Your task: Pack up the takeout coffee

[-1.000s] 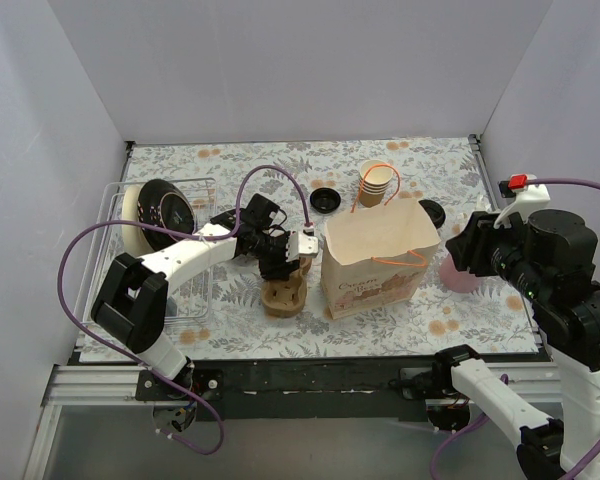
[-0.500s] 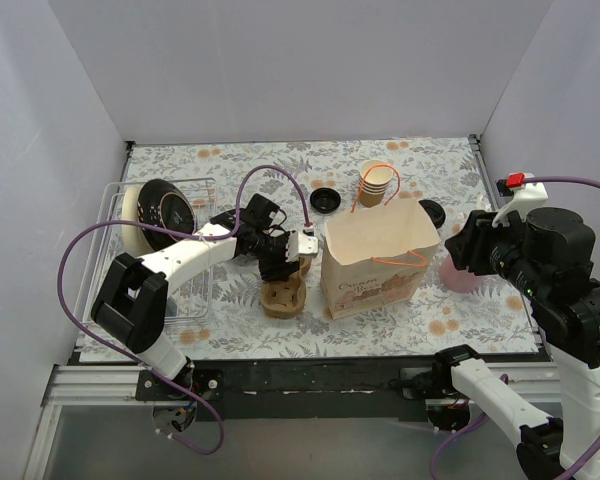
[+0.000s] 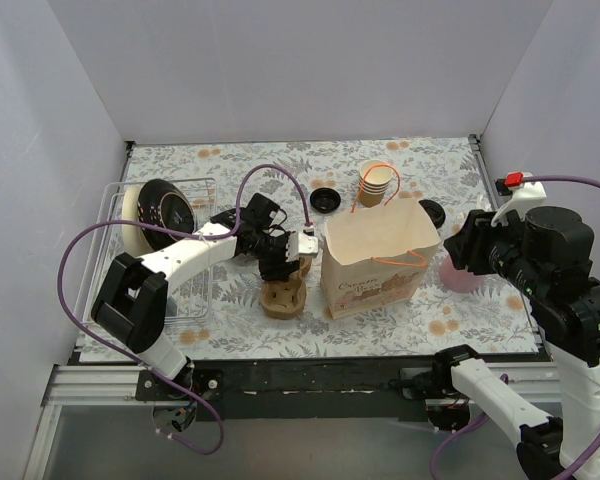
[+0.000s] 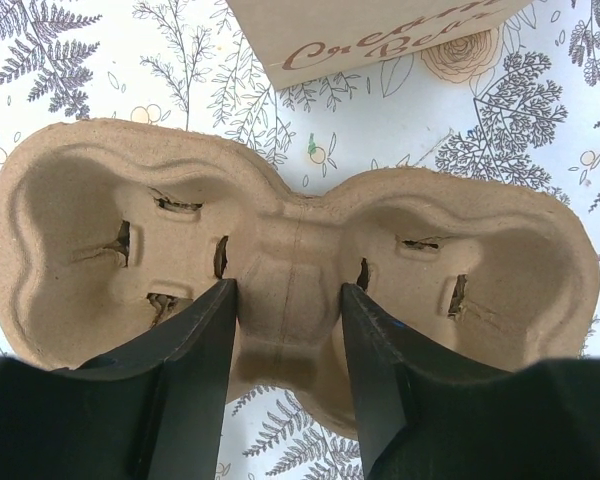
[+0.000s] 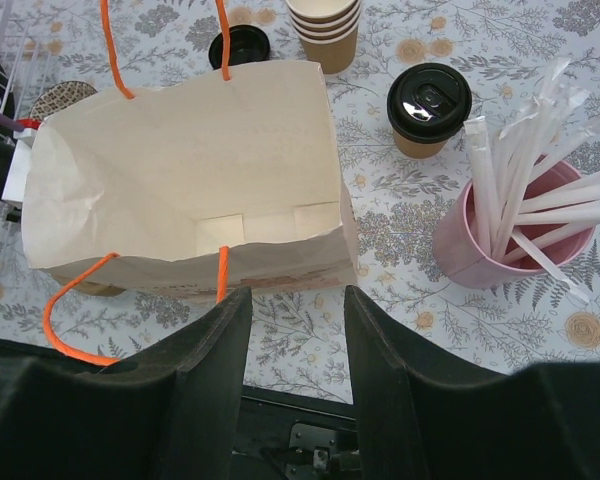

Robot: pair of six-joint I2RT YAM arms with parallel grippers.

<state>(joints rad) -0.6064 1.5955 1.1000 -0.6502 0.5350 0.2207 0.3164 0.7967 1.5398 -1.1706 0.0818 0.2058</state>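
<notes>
Nothing shifted: left gripper (image 4: 285,300) stays pinched on centre rib of pulp carrier (image 4: 480,250), right gripper (image 5: 298,310) half-open, empty, over paper bag (image 5: 180,170); takeout coffee (image 5: 428,105) toward right edge of table (image 3: 230,160), unpacked.

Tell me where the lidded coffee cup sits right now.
In the right wrist view the lidded coffee cup stands upper right, just right of the open paper bag, between the stack of lidless cups and the pink straw cup.
</notes>
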